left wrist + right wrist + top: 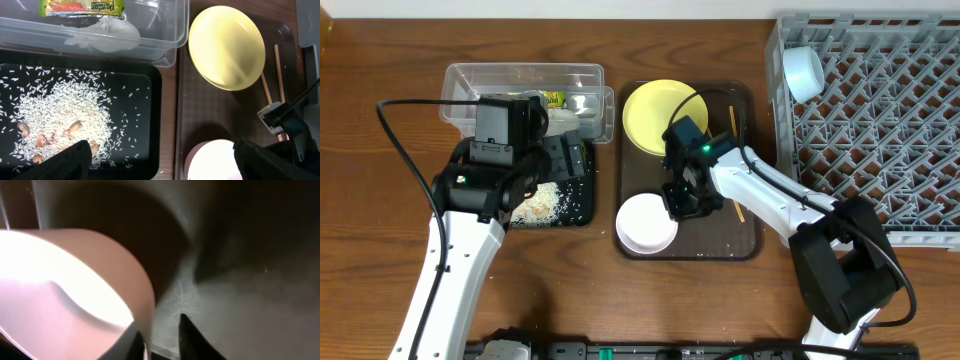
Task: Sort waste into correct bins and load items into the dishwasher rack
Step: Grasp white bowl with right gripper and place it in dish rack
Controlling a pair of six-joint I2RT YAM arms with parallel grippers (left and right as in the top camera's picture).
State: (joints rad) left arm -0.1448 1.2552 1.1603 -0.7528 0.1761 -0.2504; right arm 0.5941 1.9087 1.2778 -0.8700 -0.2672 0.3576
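Observation:
The white bowl (645, 225) sits at the front left of the brown serving tray (745, 245). My right gripper (682, 205) is down at its right rim. In the right wrist view the jaws straddle the bowl's wall (145, 310): the inner finger (127, 345) touches it, and the outer finger (192, 337) stands a small gap away. The yellow plate (660, 117) and chopsticks (732, 150) lie further back on that tray. My left gripper (165, 165) hangs wide open and empty over the black tray's (157, 120) right edge. Rice (60, 115) covers that tray.
The clear tub (520, 85) behind the black tray holds the green-and-yellow wrapper (82, 7) and crumpled white paper (110, 35). The grey dishwasher rack (880, 120) stands at the right, with a pale bowl-like dish (802, 72) in its back left corner.

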